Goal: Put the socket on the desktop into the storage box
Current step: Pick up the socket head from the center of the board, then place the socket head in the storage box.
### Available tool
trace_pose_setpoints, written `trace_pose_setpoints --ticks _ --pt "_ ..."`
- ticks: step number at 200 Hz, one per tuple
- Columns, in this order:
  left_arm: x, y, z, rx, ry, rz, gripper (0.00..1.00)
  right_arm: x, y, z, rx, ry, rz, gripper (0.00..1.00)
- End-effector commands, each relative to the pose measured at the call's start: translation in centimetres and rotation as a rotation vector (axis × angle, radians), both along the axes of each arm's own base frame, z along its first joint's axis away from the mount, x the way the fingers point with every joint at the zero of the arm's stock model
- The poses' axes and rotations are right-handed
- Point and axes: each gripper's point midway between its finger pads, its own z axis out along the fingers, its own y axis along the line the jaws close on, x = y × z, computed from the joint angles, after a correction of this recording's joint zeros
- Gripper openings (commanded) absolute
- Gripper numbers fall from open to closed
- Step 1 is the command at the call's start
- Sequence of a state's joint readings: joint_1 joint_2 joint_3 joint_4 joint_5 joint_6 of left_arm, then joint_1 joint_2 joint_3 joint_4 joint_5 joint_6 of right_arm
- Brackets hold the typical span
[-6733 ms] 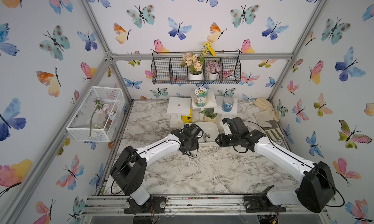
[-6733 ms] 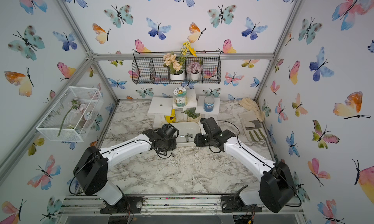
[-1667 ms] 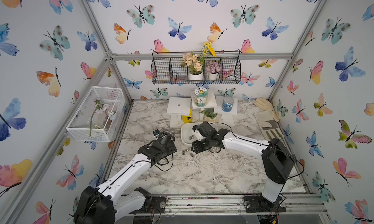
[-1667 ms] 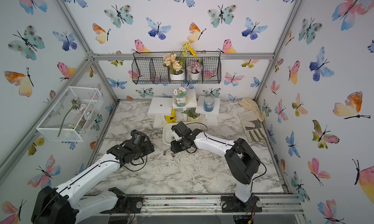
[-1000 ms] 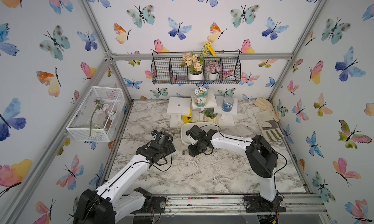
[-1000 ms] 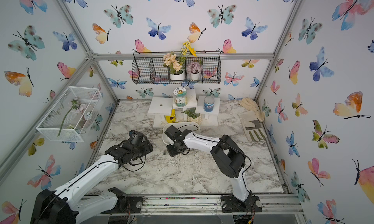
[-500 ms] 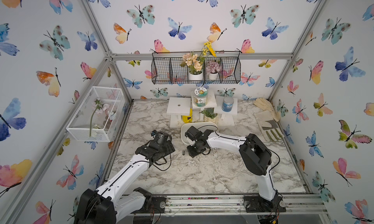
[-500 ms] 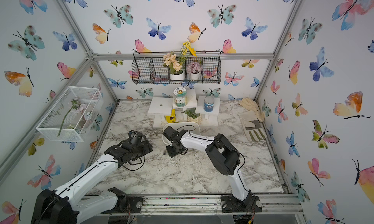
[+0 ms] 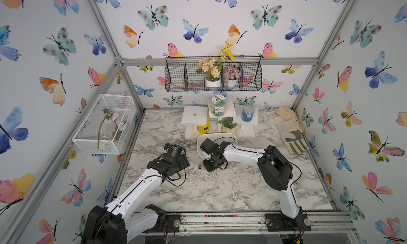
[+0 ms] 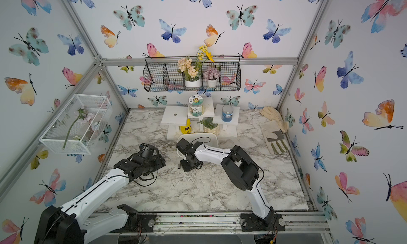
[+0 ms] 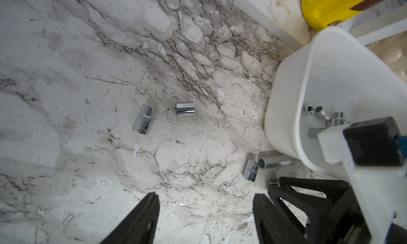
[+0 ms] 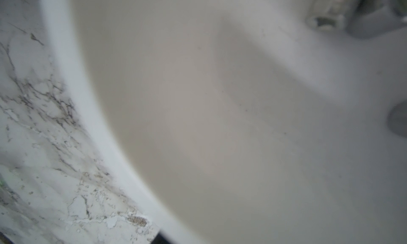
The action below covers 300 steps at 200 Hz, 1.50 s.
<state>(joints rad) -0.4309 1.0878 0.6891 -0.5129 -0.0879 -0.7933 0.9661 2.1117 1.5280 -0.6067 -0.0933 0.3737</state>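
Observation:
Several chrome sockets lie on the marble desktop (image 11: 88,55): two side by side (image 11: 143,119) (image 11: 185,108), a short one (image 11: 251,170) and a longer one (image 11: 274,162) against the white storage box (image 11: 319,77). More sockets (image 11: 321,116) lie inside it. My left gripper (image 11: 204,218) hangs open above bare marble, nothing between its fingers. My right gripper (image 9: 209,165) (image 10: 187,165) points down at the desktop by the box's front left corner, beside a small socket (image 9: 200,166). Its black fingers (image 11: 308,187) show, but their gap is hidden. The right wrist view shows the blurred inside of the box, a socket at its top right, and marble desktop along the left edge.
A white stepped stand (image 9: 195,118) with jars, a yellow bottle (image 9: 203,128) and a small plant stands right behind the box. Work gloves (image 9: 290,130) lie at the back right. A wire cage (image 9: 105,123) hangs on the left wall, a black basket (image 9: 213,77) on the back wall.
My right gripper has come off the box and gone down to the desktop at its front left corner, the elbow swinging inward. My left arm has stayed nearly still over the last second.

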Motion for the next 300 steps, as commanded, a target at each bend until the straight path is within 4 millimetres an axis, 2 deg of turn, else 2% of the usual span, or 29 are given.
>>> trace_pose_setpoints --ticks 1,72,148,223,253,300 --pt "-0.2 0.0 -0.2 -0.005 0.006 -0.008 0.72 -0.2 -0.5 -1.0 -0.056 -0.003 0.009 0.28" --pt "0.1 0.0 -0.3 -0.01 0.005 -0.007 0.72 0.0 -0.6 -0.4 -0.055 -0.021 0.007 0.21" --pt "0.6 -0.7 -0.1 -0.025 0.002 -0.028 0.72 0.3 -0.5 3.2 0.019 -0.074 -0.014 0.21" --pt "2.2 -3.9 0.3 -0.044 -0.012 -0.096 0.72 1.3 -1.4 8.1 0.084 -0.173 -0.064 0.21" --pt "3.0 -5.7 0.6 -0.049 -0.017 -0.131 0.72 2.6 -2.9 9.4 0.095 -0.2 -0.112 0.21" --pt "3.8 -8.4 0.9 -0.052 -0.02 -0.184 0.72 5.5 -6.1 10.1 0.1 -0.218 -0.197 0.21"
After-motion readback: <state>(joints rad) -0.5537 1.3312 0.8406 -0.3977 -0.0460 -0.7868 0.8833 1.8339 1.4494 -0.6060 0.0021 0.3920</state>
